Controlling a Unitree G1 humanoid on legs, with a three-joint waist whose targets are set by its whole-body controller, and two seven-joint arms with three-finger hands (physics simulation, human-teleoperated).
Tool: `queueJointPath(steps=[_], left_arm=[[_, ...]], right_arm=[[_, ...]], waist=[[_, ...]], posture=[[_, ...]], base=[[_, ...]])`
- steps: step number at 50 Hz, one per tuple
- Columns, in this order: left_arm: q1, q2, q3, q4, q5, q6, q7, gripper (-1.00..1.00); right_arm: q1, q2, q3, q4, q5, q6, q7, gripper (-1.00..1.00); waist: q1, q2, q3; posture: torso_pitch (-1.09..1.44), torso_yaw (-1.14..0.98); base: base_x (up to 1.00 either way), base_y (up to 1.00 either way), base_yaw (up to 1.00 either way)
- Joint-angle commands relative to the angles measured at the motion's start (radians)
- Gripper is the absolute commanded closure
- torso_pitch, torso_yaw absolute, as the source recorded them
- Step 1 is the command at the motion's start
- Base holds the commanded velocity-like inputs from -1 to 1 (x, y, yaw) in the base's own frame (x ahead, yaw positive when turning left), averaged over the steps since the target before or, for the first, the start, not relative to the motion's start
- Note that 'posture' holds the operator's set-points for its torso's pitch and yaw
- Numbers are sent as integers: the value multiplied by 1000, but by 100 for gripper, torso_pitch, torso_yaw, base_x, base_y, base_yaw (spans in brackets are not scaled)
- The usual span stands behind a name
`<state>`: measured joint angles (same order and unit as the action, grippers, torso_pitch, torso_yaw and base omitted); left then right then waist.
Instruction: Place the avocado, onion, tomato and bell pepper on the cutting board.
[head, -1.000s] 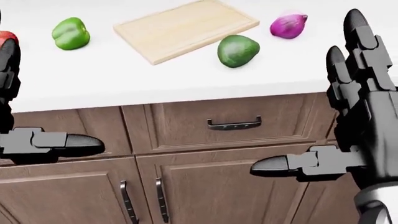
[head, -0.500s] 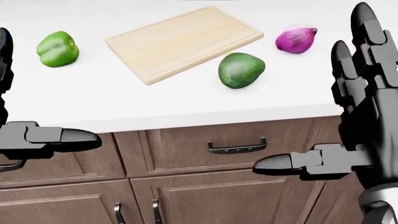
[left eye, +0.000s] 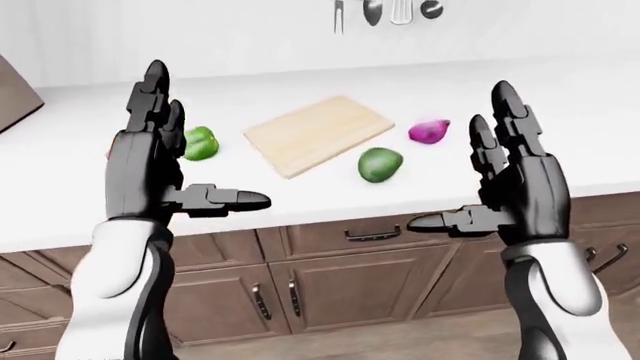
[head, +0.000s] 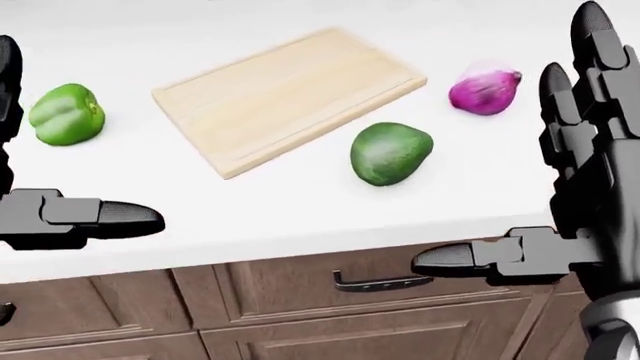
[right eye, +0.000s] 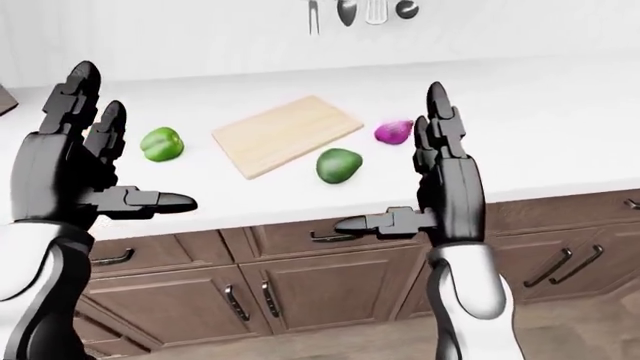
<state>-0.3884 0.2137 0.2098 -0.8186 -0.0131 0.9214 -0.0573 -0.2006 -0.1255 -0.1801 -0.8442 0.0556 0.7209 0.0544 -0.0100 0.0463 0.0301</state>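
Both hands up, fingers spread, holding nothing: left hand (left eye: 150, 172), right hand (left eye: 515, 187); avocado (head: 390, 153) and cutting board (head: 285, 94) sit between them.

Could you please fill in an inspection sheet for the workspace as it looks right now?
Surface: white counter over brown cabinets.
Job's things: cutting board bare; avocado, onion and bell pepper lie on the counter off the board; tomato hidden, cannot tell.
Clutter: nothing seen.
Grippers: left robot hand and right robot hand raised, open, holding nothing.
Cables: nothing seen.
Surroundings: utensils hang on the wall.
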Motion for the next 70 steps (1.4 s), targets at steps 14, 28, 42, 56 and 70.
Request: queueJointPath(steps=[14,28,42,56,70], left_arm=[[-1,0,0,-11,18,-39,7,-100],[-6,-2,-1,-20,29,-30,2,-100],[-21,2,1,-15,26,-22,1,-100],[-14,4,2,-19,28,-25,0,-100],[-6,-3,-1,-21,33,-35,-2,-100]], right_arm=[[19,11,0,-22,-3,-63,16,-100],[34,11,-1,-29,-7,-72,28,-100],[7,12,-12,-17,26,-76,13,-100],[31,12,-9,-8,22,-101,13,-100],[46,15,-11,-13,22,-108,16,-100]], waist=[[15,-81,-11],[10,19,-18],[19,-109,-13],[19,5,-4],[20,-100,-6]], posture=[[0,0],[0,0],[0,0],[0,0],[0,0]], base=[[6,22,0],[6,18,0],[10,7,0],[13,0,0],[13,0,0]])
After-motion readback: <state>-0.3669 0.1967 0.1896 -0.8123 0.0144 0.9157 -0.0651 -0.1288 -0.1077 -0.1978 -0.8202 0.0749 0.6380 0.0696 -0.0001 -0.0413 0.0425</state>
